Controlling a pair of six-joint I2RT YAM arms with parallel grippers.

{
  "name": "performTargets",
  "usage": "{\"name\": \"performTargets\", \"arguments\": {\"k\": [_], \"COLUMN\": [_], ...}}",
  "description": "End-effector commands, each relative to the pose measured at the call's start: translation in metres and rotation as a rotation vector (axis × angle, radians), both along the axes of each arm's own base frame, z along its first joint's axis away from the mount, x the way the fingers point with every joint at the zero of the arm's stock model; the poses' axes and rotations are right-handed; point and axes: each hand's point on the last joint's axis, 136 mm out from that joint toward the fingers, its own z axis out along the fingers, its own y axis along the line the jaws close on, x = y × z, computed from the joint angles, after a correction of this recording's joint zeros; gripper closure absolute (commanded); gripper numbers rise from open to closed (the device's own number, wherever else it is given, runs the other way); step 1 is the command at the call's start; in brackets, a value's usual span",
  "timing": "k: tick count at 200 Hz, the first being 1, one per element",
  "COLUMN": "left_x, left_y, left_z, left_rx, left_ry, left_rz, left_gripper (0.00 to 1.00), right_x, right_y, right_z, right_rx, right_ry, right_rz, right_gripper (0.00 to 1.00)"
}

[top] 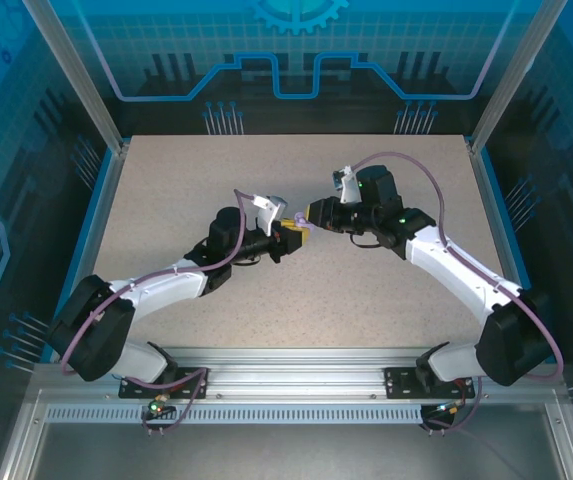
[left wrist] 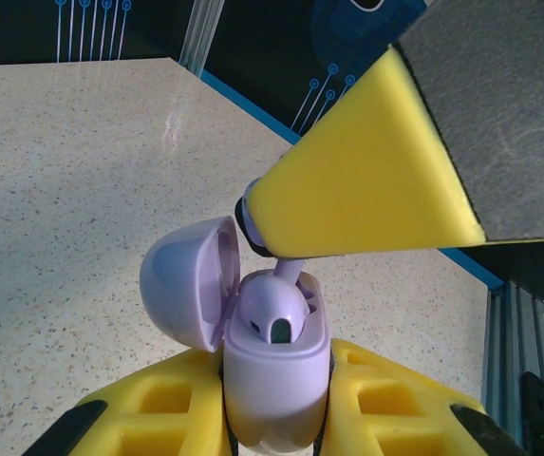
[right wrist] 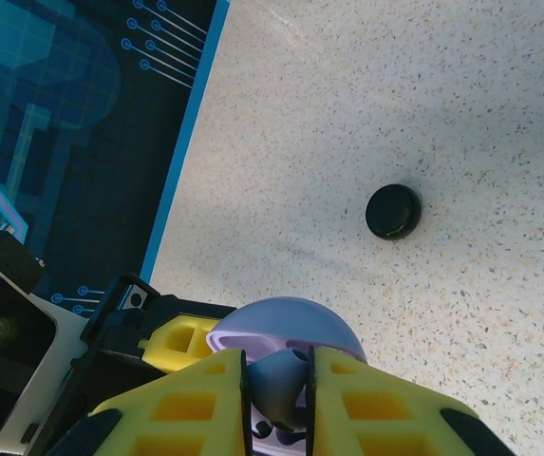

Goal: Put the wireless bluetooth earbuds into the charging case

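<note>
My left gripper [left wrist: 273, 356] is shut on the lavender charging case [left wrist: 276, 385]. The case stands upright, with its lid [left wrist: 181, 285] swung open to the left. A lavender earbud [left wrist: 273, 306] sits head-up in the case's opening, its stem down inside. My right gripper [right wrist: 278, 366] is shut on a second earbud, with the case's lid [right wrist: 290, 323] just beyond the fingertips. In the left wrist view its yellow finger [left wrist: 366, 180] reaches in from the upper right. In the top view both grippers meet over mid-table around the case [top: 299, 218].
A round black case [right wrist: 392, 211] lies shut on the speckled table [right wrist: 423, 85], apart from the grippers. The blue table border [right wrist: 191, 123] and a dark wall run along the left of the right wrist view.
</note>
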Motion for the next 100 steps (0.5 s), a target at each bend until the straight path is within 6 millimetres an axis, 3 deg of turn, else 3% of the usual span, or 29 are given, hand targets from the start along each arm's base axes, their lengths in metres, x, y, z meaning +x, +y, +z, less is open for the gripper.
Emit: {"name": "performTargets", "arguments": {"k": [1, 100], "left_x": [0.002, 0.0], "left_y": [0.003, 0.003], "left_z": [0.021, 0.031], "left_rx": [-0.01, 0.004], "left_ry": [-0.083, -0.135], "left_rz": [0.022, 0.012], "left_gripper": [0.96, 0.96], "right_x": [-0.009, -0.011], "right_y": [0.005, 0.008], "right_z": [0.022, 0.033], "right_rx": [0.028, 0.06], "right_ry": [-0.026, -0.034], "right_rz": [0.023, 0.042], "right_gripper": [0.81, 0.81]}}
